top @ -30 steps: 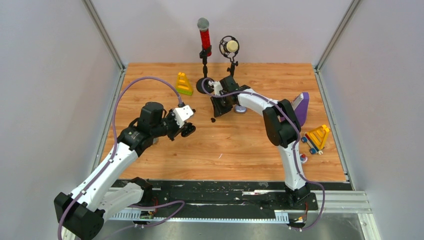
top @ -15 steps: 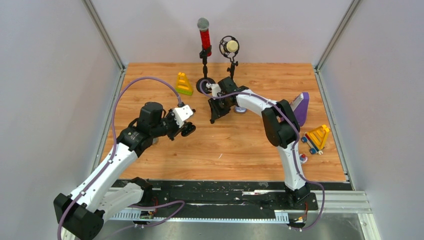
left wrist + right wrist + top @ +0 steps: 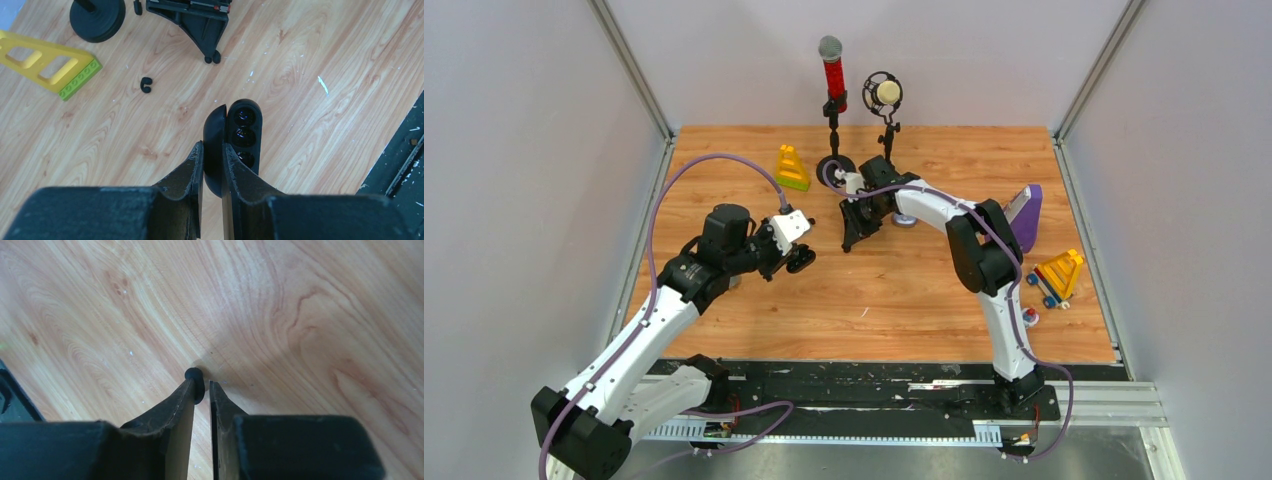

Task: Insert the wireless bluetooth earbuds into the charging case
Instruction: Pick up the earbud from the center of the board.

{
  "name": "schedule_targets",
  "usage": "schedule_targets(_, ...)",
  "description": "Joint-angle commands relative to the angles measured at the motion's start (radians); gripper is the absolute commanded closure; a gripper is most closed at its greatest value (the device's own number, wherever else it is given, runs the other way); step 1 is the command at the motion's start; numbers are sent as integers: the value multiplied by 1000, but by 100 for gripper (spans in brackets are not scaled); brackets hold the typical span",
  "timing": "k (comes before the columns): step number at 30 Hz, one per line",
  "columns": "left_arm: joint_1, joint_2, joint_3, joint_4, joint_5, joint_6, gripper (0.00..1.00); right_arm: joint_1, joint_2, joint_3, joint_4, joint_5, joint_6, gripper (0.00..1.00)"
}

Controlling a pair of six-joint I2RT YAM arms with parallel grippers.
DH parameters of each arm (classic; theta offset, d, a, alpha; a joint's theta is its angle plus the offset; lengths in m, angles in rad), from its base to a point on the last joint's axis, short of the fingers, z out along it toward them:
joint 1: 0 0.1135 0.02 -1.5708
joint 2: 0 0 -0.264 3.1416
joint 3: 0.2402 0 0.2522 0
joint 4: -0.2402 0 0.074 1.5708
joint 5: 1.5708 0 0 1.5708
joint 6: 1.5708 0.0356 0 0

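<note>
Showing tiny black earbud (image 3: pixel 194 377), rounded, matte

Table (image 3: pixel 904 290) wood-grain, matt; charging case (image 3: pixel 215 140) smooth black plastic.

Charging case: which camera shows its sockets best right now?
Left wrist: the charging case is held in the left gripper, its sockets facing the lens. Top external shows only a small dark shape; right wrist misses it.

Wood-grain table (image 3: pixel 904 295), pale grey walls (image 3: pixel 514 150), metal rails (image 3: pixel 630 66)
</note>
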Motion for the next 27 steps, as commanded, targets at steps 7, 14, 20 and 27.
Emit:
schedule_targets(7,5,-11,-6,38,22,0,79,9,-25,12,-23,-99,9,100)
schedule_targets(14,5,-5,-3,40,25,-5,79,-13,-145,-65,-23,-91,-114,100)
schedule_targets(20,5,19,15,25,44,-9,79,-50,-387,-289,-4,-29,-287,100)
schedule_targets(27,5,72,50,-2,59,7,80,-94,-729,-554,86,20,-386,100)
